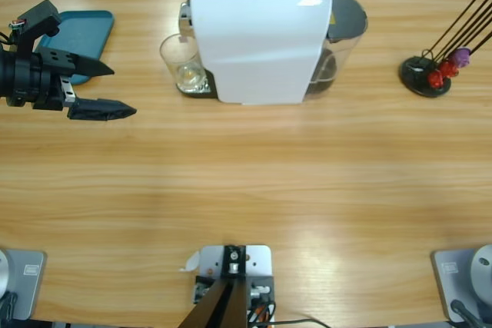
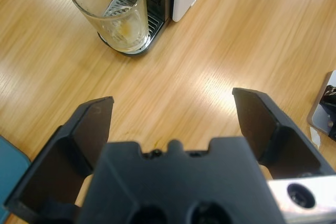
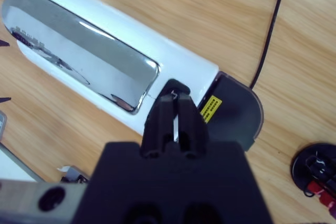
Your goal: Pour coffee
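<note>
My left gripper (image 2: 173, 114) waits open near the glass (image 2: 113, 11); my right gripper (image 3: 176, 109), closed, could slip off the machine (image 3: 105, 61).

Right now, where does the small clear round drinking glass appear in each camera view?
High view: the clear round drinking glass stands on the dark drip tray, left of the white coffee machine.
Left wrist view: upper left, ahead of the open left gripper, apart from it.
Right wrist view: not in it; the shut right gripper is over the machine's top.
Shared landmark: the white coffee machine.
</note>
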